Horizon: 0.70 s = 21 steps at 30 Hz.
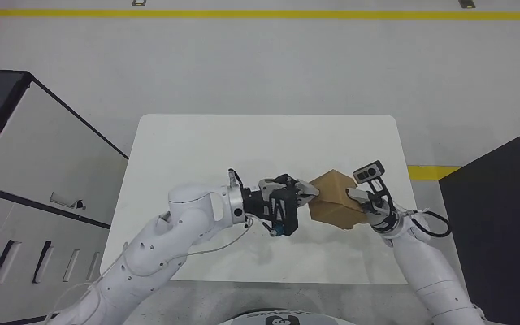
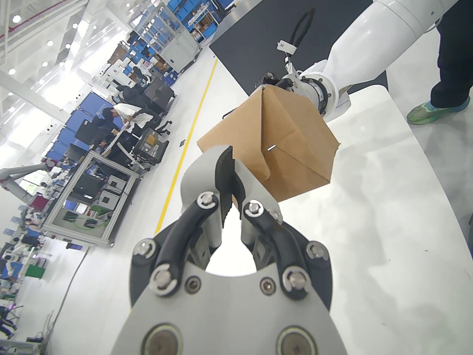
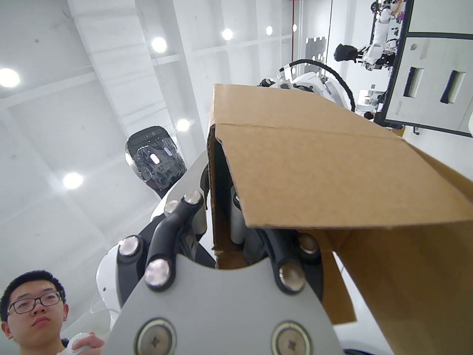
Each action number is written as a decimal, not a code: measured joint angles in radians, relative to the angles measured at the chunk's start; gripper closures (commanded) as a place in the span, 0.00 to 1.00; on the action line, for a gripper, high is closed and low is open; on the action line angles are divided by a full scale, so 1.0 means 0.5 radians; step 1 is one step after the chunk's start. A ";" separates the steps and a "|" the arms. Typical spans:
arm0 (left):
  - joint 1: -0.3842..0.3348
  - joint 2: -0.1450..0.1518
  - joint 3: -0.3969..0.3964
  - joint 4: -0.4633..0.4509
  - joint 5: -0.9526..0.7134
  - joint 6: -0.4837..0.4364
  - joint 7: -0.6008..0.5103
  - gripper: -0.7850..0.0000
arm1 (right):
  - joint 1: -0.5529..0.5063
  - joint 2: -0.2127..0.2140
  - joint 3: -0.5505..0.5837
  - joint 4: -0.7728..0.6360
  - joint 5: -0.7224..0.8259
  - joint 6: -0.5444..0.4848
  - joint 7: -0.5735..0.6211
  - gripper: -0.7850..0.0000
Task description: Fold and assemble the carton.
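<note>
Where the white table [image 1: 244, 138] is seen from above, the brown carton [image 1: 335, 199] is held tilted over its right half, between the left gripper [image 1: 311, 192] and the right gripper [image 1: 355, 197]. From the left wrist, the jaws of the left gripper [image 2: 232, 171] are seen shut on nothing, their tips at the carton [image 2: 292, 142] — the right gripper [image 2: 273, 82] is met at the far corner. From the right wrist, one carton [image 3: 314, 171] wall is clamped by the right gripper [image 3: 218, 201].

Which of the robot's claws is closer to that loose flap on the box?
Right. The right gripper clamps the carton wall beside the flap; the left gripper is empty at its opposite end.
</note>
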 measured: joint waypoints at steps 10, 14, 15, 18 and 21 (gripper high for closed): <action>-0.029 -0.004 0.080 -0.021 0.116 -0.011 -0.011 1.00 | 0.012 -0.010 0.025 -0.018 -0.030 -0.083 0.038 1.00; -0.038 -0.007 0.104 -0.013 0.124 -0.012 -0.004 1.00 | 0.006 -0.013 0.035 -0.032 -0.046 -0.082 0.038 1.00; -0.041 -0.008 0.109 -0.012 0.126 -0.013 -0.004 1.00 | 0.005 -0.014 0.036 -0.034 -0.048 -0.082 0.038 1.00; -0.050 -0.011 0.124 -0.009 0.129 -0.010 -0.007 1.00 | 0.001 -0.015 0.039 -0.042 -0.056 -0.082 0.038 1.00; -0.057 -0.013 0.136 -0.006 0.133 -0.005 -0.008 1.00 | -0.004 -0.015 0.043 -0.051 -0.067 -0.082 0.038 1.00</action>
